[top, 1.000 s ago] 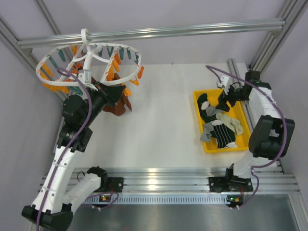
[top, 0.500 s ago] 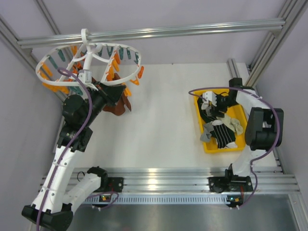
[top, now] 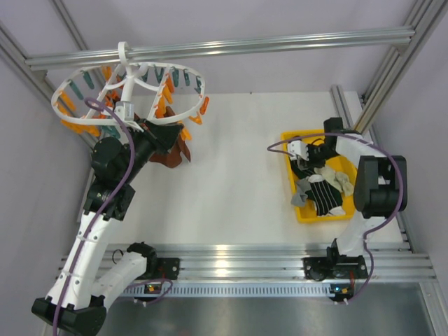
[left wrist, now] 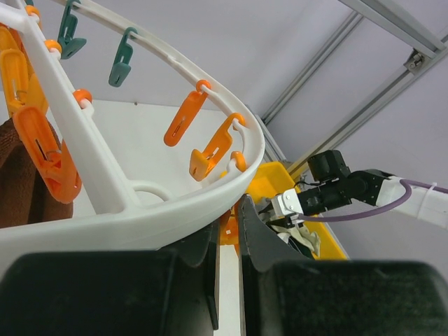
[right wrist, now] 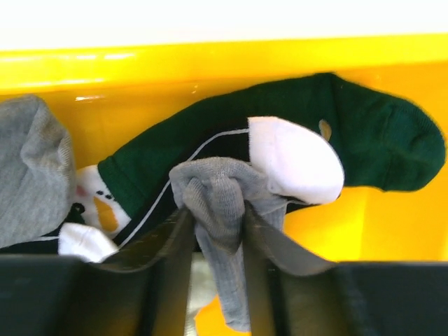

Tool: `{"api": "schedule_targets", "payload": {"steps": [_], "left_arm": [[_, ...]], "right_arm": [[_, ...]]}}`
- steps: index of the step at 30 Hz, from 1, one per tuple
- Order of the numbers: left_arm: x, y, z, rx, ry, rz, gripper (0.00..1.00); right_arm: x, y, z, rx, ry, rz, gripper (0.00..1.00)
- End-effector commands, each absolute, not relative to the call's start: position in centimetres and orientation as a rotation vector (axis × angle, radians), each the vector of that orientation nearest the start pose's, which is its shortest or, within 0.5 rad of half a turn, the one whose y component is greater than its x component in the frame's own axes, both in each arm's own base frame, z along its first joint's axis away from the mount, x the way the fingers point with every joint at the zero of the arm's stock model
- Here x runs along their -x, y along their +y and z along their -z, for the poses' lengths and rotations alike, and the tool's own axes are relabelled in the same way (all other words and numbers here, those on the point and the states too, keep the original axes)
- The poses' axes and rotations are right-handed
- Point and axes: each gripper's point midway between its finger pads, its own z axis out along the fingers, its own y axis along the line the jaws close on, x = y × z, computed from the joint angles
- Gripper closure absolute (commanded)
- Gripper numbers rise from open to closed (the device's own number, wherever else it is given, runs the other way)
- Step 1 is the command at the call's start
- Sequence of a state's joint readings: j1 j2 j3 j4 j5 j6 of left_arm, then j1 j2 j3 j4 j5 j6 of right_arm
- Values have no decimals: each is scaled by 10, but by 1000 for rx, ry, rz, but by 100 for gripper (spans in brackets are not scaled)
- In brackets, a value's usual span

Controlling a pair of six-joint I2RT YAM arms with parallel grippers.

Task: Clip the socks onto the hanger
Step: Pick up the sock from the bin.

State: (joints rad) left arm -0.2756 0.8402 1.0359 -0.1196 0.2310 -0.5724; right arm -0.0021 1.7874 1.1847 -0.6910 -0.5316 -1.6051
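Observation:
The white round hanger [top: 128, 82] hangs at the far left with orange and teal clips. My left gripper [top: 162, 136] sits under its near rim. In the left wrist view the jaws stand almost shut [left wrist: 227, 217] on an orange clip [left wrist: 228, 231] below the ring [left wrist: 140, 217]. A brown sock [top: 175, 152] hangs from the hanger beside it. My right gripper [top: 302, 162] is down in the yellow tray [top: 325, 218]. In the right wrist view it [right wrist: 215, 213] is shut on a bunched grey sock [right wrist: 217, 185]. Under that lies a dark green sock [right wrist: 378, 140] with a white toe.
The tray also holds a black-and-white striped sock [top: 323, 192], grey and cream socks, and another grey sock [right wrist: 31, 168] at the left. An aluminium frame bar [top: 280, 43] runs across the back; rails run along the right side and the near edge.
My right gripper has come down into the tray. The left arm and the hanger have not moved.

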Motion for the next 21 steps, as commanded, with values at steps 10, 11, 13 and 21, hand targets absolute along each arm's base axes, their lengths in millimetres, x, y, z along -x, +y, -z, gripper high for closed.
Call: {"api": "schedule_targets", "payload": {"steps": [10, 11, 13, 21], "left_arm": [[-293, -141, -399, 21, 1551, 801, 100], [-293, -142, -400, 21, 1551, 804, 100], [-293, -142, -401, 18, 1548, 806, 100], [-292, -144, -401, 17, 1548, 823, 100]], "right_arm": [[-399, 39, -113, 1805, 1665, -126, 100], [-394, 40, -120, 1789, 1677, -159, 100], [-399, 45, -153, 1711, 1636, -186, 100], [-361, 119, -241, 1545, 1436, -496, 100]]}}
